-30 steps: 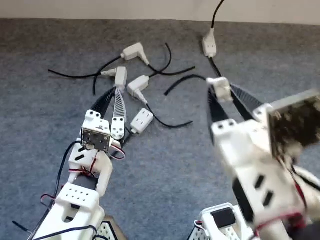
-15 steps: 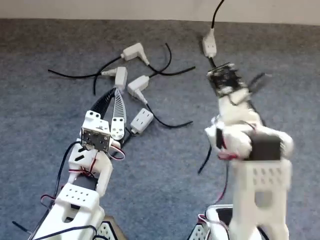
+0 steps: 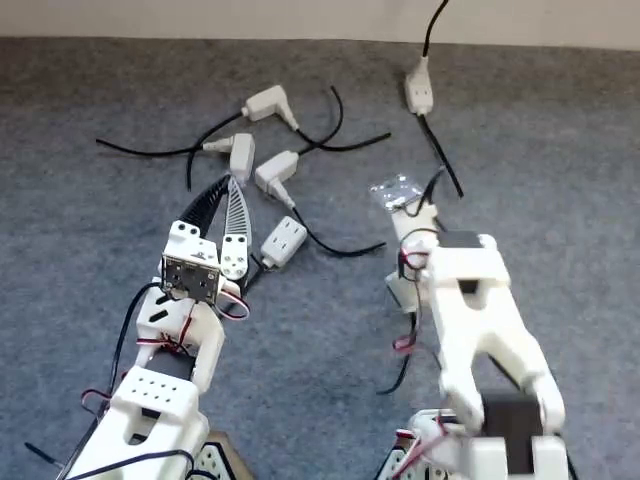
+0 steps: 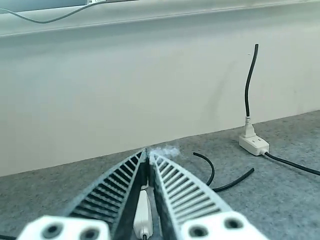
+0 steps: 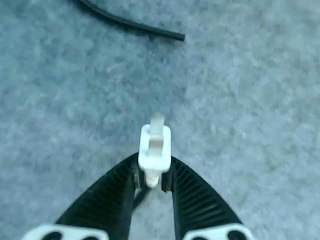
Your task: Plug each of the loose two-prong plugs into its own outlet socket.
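Two grippers, mine: the right gripper [image 5: 152, 174] pinches a plug [image 5: 155, 144] over the carpet [image 3: 110, 270] near its middle. My left gripper [image 3: 232, 183], pressed together, lies just beside a socket [image 3: 283, 241].

Soft, even light covers the grey carpet [image 3: 90, 260]. Cords [image 3: 345, 252] and arms cast only faint shadows close beneath them. The far wall [image 4: 125, 85] is bright and flatly lit. The plug [image 5: 155, 147] clamped in the right gripper [image 5: 152, 169] gleams white.
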